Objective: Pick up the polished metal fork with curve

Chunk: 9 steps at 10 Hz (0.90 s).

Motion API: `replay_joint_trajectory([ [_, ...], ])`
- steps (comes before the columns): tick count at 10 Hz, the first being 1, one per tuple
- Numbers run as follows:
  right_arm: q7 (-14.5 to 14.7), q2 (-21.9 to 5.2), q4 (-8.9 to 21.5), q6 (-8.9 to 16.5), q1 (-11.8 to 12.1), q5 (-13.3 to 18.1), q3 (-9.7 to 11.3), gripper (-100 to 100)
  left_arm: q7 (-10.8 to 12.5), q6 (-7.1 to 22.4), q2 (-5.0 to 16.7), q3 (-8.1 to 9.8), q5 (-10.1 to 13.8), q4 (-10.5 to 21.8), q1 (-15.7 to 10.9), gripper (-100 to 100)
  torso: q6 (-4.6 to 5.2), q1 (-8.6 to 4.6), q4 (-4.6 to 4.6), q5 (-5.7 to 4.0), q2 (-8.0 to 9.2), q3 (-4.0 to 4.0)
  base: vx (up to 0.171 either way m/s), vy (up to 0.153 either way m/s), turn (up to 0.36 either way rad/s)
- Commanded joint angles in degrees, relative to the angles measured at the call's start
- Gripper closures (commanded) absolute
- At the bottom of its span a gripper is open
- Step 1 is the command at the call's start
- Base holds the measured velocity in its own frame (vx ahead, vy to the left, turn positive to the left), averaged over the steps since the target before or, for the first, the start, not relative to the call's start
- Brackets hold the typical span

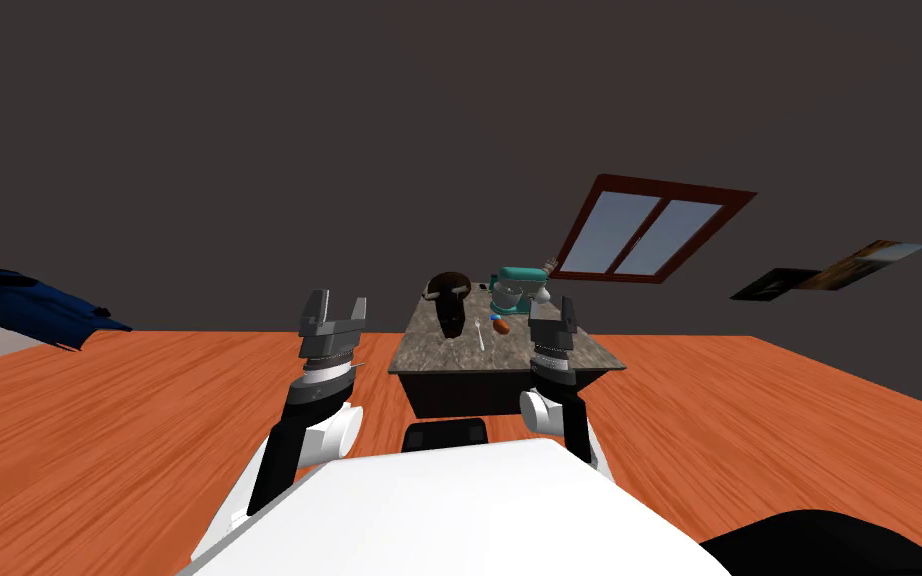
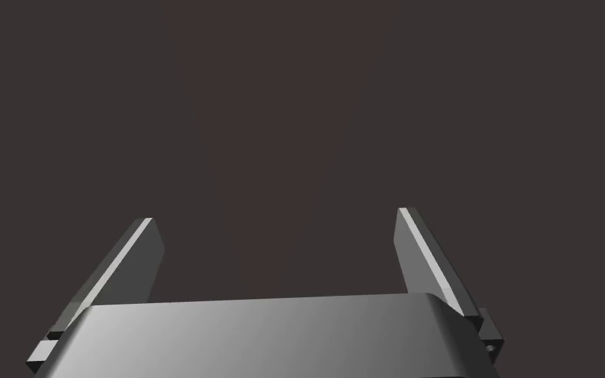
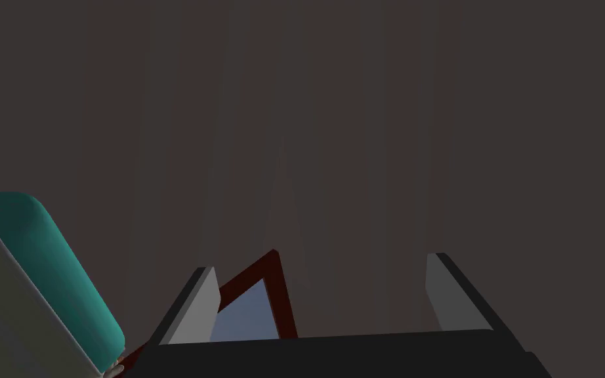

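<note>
A small pale fork [image 1: 482, 337] lies on the mottled brown stone tabletop [image 1: 439, 352] ahead of me, near its middle. My right gripper [image 1: 553, 315] is raised over the table's right side, fingers pointing up and open, a short way right of the fork. My left gripper [image 1: 332, 311] is held up to the left of the table, above the floor, also open and holding nothing. The left gripper [image 2: 275, 230] faces the dark wall. The right gripper [image 3: 324, 279] also points at the wall, with the teal mixer [image 3: 39, 275] close beside it.
On the table stand a dark brown horned object [image 1: 449, 298], a teal stand mixer [image 1: 517, 285] with a bowl, and a small orange thing [image 1: 500, 326] beside the fork. Orange wood floor [image 1: 149, 420] surrounds the table. A window [image 1: 649, 232] and a dark blue object [image 1: 29, 300] sit by the walls.
</note>
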Motion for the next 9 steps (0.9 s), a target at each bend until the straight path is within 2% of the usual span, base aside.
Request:
replay_joint_trajectory([
  [1,-0.3,-2.1,0.2,0.0,0.7,-0.3,-0.4,-100,0.0,0.0,0.0,0.0,0.0,0.0,0.0,0,0.0,0.0,0.0,0.0,0.0,0.0,-0.045,-0.008,0.021],
  [3,-0.8,-5.3,0.8,0.2,2.3,-1.1,-1.1,-100,0.0,0.0,0.0,0.0,0.0,0.0,0.0,0,0.0,-0.06,0.05,-0.01,0.26,0.15,-0.097,-0.023,0.048],
  [7,-2.6,-11.4,2.6,1.5,7.8,-3.8,-3.2,-100,0.0,0.0,0.0,0.0,0.0,0.0,0.0,0,-0.01,-0.22,0.16,-0.06,0.72,0.42,-0.181,-0.053,0.136],
  [8,-2.6,-11.4,2.6,1.5,7.8,-3.8,-3.2,-100,0.0,0.0,0.0,0.0,0.0,0.0,0.0,0,-0.01,-0.22,0.16,-0.05,0.73,0.42,-0.135,-0.014,0.083],
  [9,-3.1,-12.9,3.1,2.0,9.6,-4.6,-3.9,-100,0.0,0.0,0.0,0.0,0.0,0.0,0.0,0,0.01,-0.12,0.15,-0.03,0.59,0.35,-0.137,0.008,0.166],
])
